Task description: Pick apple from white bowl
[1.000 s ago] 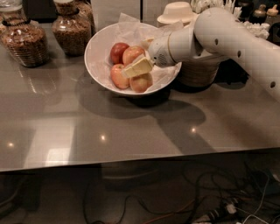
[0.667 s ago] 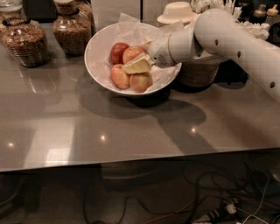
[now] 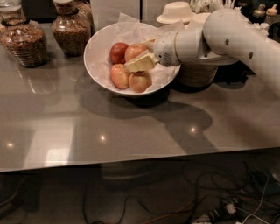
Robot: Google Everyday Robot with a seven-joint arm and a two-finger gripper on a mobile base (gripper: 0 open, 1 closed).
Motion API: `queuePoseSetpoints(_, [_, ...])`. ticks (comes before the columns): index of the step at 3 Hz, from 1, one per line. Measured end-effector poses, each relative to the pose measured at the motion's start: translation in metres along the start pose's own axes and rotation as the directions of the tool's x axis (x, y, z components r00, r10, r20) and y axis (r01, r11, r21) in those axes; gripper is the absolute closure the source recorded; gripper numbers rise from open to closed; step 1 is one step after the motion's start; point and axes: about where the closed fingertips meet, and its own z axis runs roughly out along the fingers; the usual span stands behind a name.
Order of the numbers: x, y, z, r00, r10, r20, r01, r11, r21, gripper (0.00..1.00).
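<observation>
The white bowl [image 3: 98, 50] stands on the grey table at the back centre, lined with crinkled white paper. Several apples lie in it: a red one [image 3: 118, 52] at the back left, one [image 3: 134, 50] beside it, and two paler ones [image 3: 119, 75] [image 3: 140, 82] in front. My gripper [image 3: 140, 63] reaches in from the right on its white arm [image 3: 227, 37]. It sits just over the middle of the apples, close to the back right one. No apple is lifted out of the bowl.
Two glass jars [image 3: 24, 41] [image 3: 70, 30] with brown contents stand at the back left. A stack of small off-white bowls [image 3: 177, 11] and a round container [image 3: 197, 72] stand behind my arm. The table's front edge [image 3: 131, 159] runs across below; cables lie on the floor.
My gripper has shifted slightly up and to the right, uncovering the front right apple. The back right apple has shifted slightly to the right; the other apples and bowl have not moved.
</observation>
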Motion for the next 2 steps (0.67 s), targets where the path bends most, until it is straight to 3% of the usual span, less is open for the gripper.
queuePoseSetpoints(2, [-0.037,0.019,-0.061,0.994,-0.048,0.098,0.049,0.9988,-0.009,1.00])
